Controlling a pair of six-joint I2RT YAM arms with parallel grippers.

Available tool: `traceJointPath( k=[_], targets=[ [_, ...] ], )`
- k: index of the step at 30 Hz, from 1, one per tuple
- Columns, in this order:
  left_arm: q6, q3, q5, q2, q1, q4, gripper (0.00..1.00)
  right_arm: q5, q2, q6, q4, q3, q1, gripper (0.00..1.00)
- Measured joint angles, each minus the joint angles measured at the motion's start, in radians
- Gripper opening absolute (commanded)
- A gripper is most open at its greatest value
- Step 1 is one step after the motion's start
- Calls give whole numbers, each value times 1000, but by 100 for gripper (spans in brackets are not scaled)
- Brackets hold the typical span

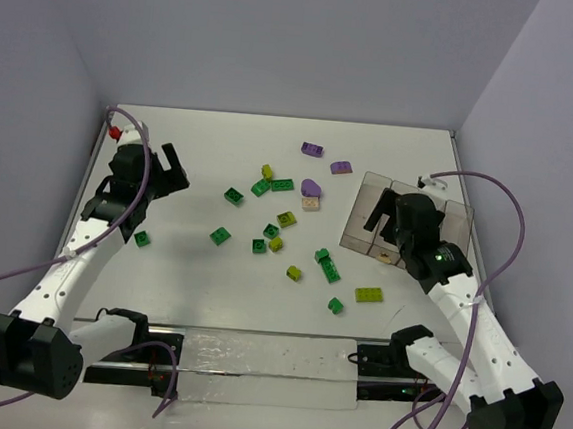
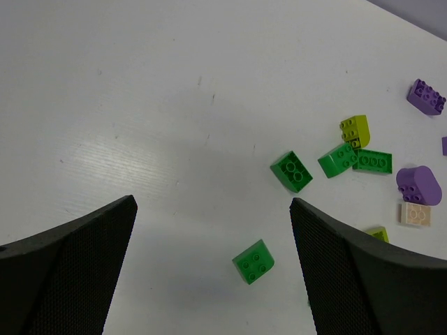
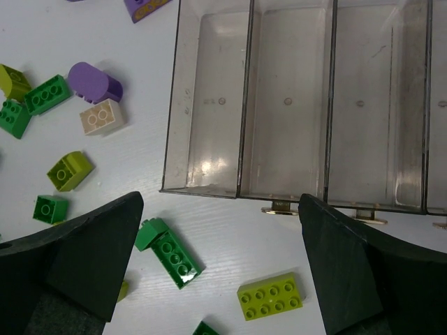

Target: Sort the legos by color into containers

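The legos lie loose across the middle of the white table: dark green ones [image 1: 220, 235], yellow-green ones [image 1: 369, 294], purple ones [image 1: 312, 149] and one tan brick [image 1: 311, 204]. The containers [image 1: 364, 221] stand at the right; their bins [image 3: 246, 105] hold nothing that I can see. My left gripper [image 1: 182, 173] hovers open at the left, and a small dark green brick [image 2: 253, 262] lies on the table below its jaws [image 2: 213, 209]. My right gripper [image 1: 391, 224] is open above the containers' near edge. A long dark green brick [image 3: 173, 255] and a yellow-green brick [image 3: 270, 296] lie under it [image 3: 221, 209].
One dark green brick [image 1: 142, 239] lies beside the left arm. A small red object [image 1: 114, 131] sits in the back left corner. Grey walls close in the table on three sides. A clear plate [image 1: 253, 362] and purple cables lie by the arm bases.
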Motion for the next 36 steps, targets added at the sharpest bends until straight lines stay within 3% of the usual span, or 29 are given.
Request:
traceJointPath(
  k=[11, 26, 36],
  targets=[
    [-2, 18, 11, 11, 0, -12, 99, -52, -54, 35, -26, -52, 40, 95],
    [-21, 42, 89, 73, 0, -36, 99, -133, 3, 278, -109, -209, 398, 89],
    [-20, 44, 101, 59, 0, -55, 99, -157, 54, 371, -58, -340, 443, 78]
  ],
)
